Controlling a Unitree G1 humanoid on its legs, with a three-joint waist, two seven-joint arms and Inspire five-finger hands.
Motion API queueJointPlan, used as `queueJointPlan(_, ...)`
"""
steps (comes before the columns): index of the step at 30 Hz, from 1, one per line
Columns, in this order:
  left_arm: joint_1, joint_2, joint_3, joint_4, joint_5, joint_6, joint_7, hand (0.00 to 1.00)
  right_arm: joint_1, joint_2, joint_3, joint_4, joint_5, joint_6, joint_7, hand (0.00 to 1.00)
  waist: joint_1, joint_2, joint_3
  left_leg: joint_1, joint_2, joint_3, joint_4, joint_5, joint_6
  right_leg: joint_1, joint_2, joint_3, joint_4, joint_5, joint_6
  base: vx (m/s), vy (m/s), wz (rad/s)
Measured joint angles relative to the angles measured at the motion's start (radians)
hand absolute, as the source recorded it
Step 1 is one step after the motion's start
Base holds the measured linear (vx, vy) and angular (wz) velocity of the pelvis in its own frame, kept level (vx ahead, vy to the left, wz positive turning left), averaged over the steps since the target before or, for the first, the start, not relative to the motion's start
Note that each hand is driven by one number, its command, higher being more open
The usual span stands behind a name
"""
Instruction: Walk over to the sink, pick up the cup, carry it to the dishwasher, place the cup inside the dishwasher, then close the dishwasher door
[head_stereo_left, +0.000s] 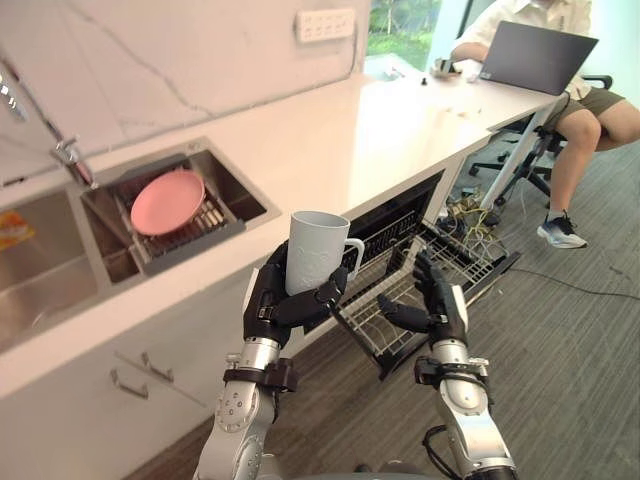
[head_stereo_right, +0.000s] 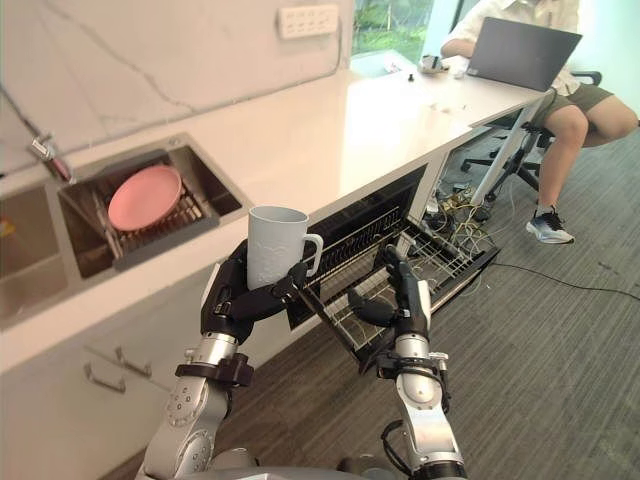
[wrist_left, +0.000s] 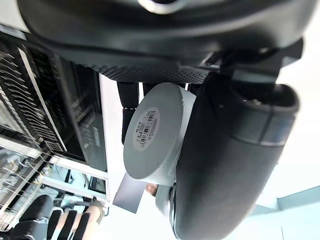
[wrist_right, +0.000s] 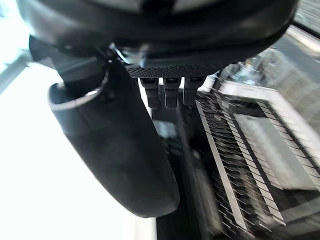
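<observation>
Holding a grey cup upright off front edge of counter, left hand curls round its body, near dishwasher rack. Right hand open, empty. Cup prob. rigid, light, slick; grip body w/ care.

Upright pale grey cup (handle rightward) in left hand, near open dishwasher
</observation>
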Motion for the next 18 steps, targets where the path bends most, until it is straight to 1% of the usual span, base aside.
queueJointPlan(1, -0.009, -0.001, 0.0, 0.0, 0.005, 0.0, 0.001, 0.3, 0.001, -0.001, 0.002, -0.001, 0.009, 0.0, 0.011, 0.9, 0.004, 0.003, -0.002, 0.001, -0.041, -0.043, -0.155, 0.02, -0.002, 0.003, -0.012, 0.026, 0.003, 0.001, 0.006, 0.17, 0.218, -0.67)
queueJointPlan(2, -0.017, -0.013, 0.0, -0.001, 0.006, -0.002, 0.002, 0.3, 0.003, -0.01, 0.009, -0.005, 0.025, -0.001, 0.023, 0.9, 0.012, 0.028, -0.007, 0.026, -0.065, -0.1, -0.341, 0.163, -0.002, 0.005, -0.004, 0.06, 0.004, -0.003, 0.032, 0.17, 0.239, -0.77)
queueJointPlan(3, -0.024, -0.004, 0.007, 0.003, 0.007, -0.005, 0.004, 0.3, 0.002, -0.005, 0.011, 0.003, 0.031, -0.004, 0.029, 0.9, 0.019, 0.015, -0.002, 0.039, -0.073, -0.095, -0.339, 0.184, -0.017, 0.014, -0.011, 0.087, 0.001, -0.014, 0.055, 0.17, 0.208, -0.63)
queueJointPlan(4, -0.027, 0.002, 0.018, 0.004, 0.02, -0.006, 0.016, 0.3, 0.008, 0.004, 0.029, -0.004, 0.046, -0.004, 0.039, 0.9, 0.007, -0.002, -0.004, 0.066, -0.102, -0.089, -0.375, 0.191, -0.007, 0.019, -0.037, 0.114, -0.014, -0.013, 0.057, 0.17, 0.204, -0.24)
queueJointPlan(5, -0.031, 0.003, 0.036, 0.004, 0.025, -0.006, 0.023, 0.3, 0.009, 0.007, 0.042, -0.015, 0.05, -0.008, 0.056, 0.9, -0.01, -0.005, -0.004, 0.067, -0.123, -0.084, -0.388, 0.196, 0.001, 0.016, -0.055, 0.13, -0.024, -0.012, 0.057, 0.15, 0.176, -0.04)
queueJointPlan(6, -0.032, 0.005, 0.043, 0.004, 0.025, -0.006, 0.024, 0.3, 0.009, 0.007, 0.047, -0.019, 0.062, -0.008, 0.066, 0.9, -0.012, -0.005, -0.004, 0.071, -0.129, -0.079, -0.393, 0.197, 0.003, 0.017, -0.061, 0.137, -0.029, -0.011, 0.059, 0.1, 0.153, -0.08)
queueJointPlan(7, -0.032, 0.007, 0.058, 0.004, 0.026, -0.006, 0.029, 0.3, 0.009, 0.01, 0.055, -0.021, 0.085, -0.008, 0.088, 0.9, -0.004, -0.006, -0.003, 0.089, -0.135, -0.061, -0.41, 0.199, 0.006, 0.022, -0.068, 0.152, -0.039, -0.002, 0.073, 0.06, 0.071, -0.2)
queueJointPlan(8, -0.031, 0.01, 0.069, 0.004, 0.027, -0.006, 0.044, 0.3, 0.011, 0.013, 0.066, -0.027, 0.111, -0.008, 0.104, 0.9, -0.002, -0.007, -0.003, 0.112, -0.139, -0.055, -0.428, 0.2, 0.009, 0.038, -0.07, 0.16, -0.05, 0.003, 0.08, 0.04, 0.043, -0.19)
queueJointPlan(10, -0.031, 0.013, 0.082, 0.004, 0.027, -0.007, 0.046, 0.3, 0.016, 0.015, 0.081, -0.068, 0.151, -0.008, 0.121, 0.9, -0.003, -0.009, -0.004, 0.142, -0.144, -0.05, -0.465, 0.211, 0.013, 0.054, -0.072, 0.171, -0.064, 0.004, 0.082, 0.02, -0.006, -0.09)
queueJointPlan(13, -0.031, 0.027, 0.082, 0.004, 0.031, -0.008, 0.046, 0.3, 0.016, 0.016, 0.094, -0.153, 0.216, -0.02, 0.155, 0.9, -0.009, -0.011, -0.004, 0.176, -0.147, -0.032, -0.532, 0.24, 0.01, 0.055, -0.069, 0.189, -0.08, 0.01, 0.088, 0.0, -0.043, -0.18)
queueJointPlan(16, -0.032, 0.026, 0.076, 0.004, 0.045, -0.008, 0.043, 0.3, 0.018, 0.016, 0.097, -0.203, 0.27, -0.031, 0.179, 0.9, -0.015, -0.011, -0.004, 0.212, -0.143, -0.014, -0.588, 0.258, 0.01, 0.055, -0.061, 0.21, -0.091, 0.021, 0.081, -0.02, -0.059, -0.29)
queueJointPlan(18, -0.033, 0.028, 0.078, 0.004, 0.045, -0.008, 0.043, 0.3, 0.025, 0.018, 0.098, -0.223, 0.342, -0.041, 0.195, 0.9, -0.021, -0.017, -0.008, 0.236, -0.136, 0.005, -0.626, 0.27, 0.01, 0.055, -0.051, 0.234, -0.102, 0.032, 0.076, 0.0, -0.039, -0.33)
